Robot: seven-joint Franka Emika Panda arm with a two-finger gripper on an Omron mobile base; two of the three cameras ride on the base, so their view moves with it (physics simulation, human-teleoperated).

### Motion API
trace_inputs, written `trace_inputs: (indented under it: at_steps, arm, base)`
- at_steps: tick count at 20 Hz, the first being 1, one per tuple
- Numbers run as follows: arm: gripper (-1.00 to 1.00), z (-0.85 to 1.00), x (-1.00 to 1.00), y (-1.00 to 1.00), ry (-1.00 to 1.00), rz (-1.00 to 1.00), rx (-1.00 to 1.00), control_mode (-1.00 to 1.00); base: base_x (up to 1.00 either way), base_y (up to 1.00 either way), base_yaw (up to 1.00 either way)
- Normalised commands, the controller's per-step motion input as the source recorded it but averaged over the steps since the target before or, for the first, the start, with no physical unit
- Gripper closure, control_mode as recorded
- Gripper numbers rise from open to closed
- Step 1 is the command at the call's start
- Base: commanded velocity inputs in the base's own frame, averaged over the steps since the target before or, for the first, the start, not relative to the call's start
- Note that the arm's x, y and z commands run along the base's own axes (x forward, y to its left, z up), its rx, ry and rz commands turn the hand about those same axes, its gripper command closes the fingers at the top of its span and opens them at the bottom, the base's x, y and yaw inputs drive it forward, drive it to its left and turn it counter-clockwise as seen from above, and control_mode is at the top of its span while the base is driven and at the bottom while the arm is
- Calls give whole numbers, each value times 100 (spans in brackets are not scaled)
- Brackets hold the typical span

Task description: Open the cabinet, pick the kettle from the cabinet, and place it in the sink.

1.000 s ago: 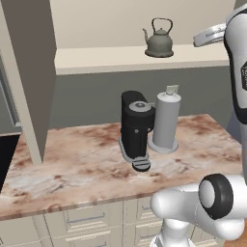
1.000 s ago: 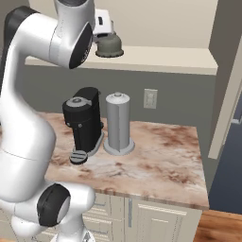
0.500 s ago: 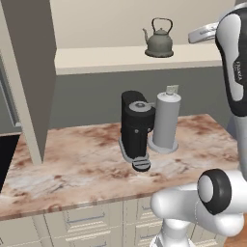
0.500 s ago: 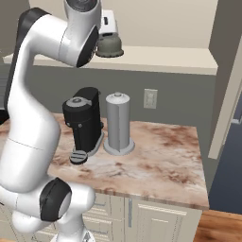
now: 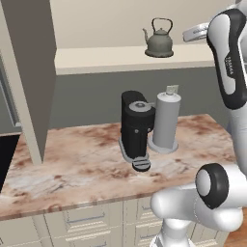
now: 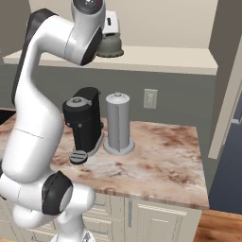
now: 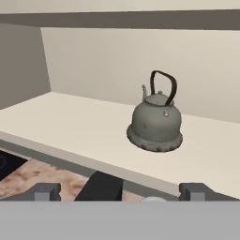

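The cream cabinet (image 5: 96,60) stands open, its door (image 5: 30,72) swung out to the left. On its shelf sits the grey-green kettle (image 5: 159,41), upright, with its wire handle raised. In the hand view the kettle (image 7: 156,123) stands a little right of centre on the shelf. My gripper (image 7: 122,192) is open, level with the shelf edge, and short of the kettle without touching it. From the left base view the gripper (image 5: 194,33) hangs just right of the kettle. In the right base view my arm partly covers the kettle (image 6: 112,46). The sink is out of view.
Below the shelf, a black coffee machine (image 5: 137,128) and a grey paper-towel holder (image 5: 165,120) stand on the marble counter (image 5: 72,159). A black cooktop (image 5: 4,161) touches the counter's left end. The cabinet's right door (image 6: 229,80) hangs open too.
My hand has drifted a little left toward the kettle and the elbow has swung. The kettle has not moved. The jaws stay open.
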Motion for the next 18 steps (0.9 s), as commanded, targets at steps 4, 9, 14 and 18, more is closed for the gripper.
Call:
trace_inputs:
  at_steps: [4, 9, 14, 18]
  arm:
    - [-100, 0, 31, 0, 0, 0, 1, -100]
    - [-100, 0, 34, 0, 0, 0, 0, -100]
    - [-100, 0, 36, 0, 0, 0, 0, -100]
    - [-100, 0, 34, 0, 0, 0, 0, -100]
  base:
    - [0, 0, 0]
    - [0, 0, 0]
    - [0, 0, 0]
    - [0, 0, 0]
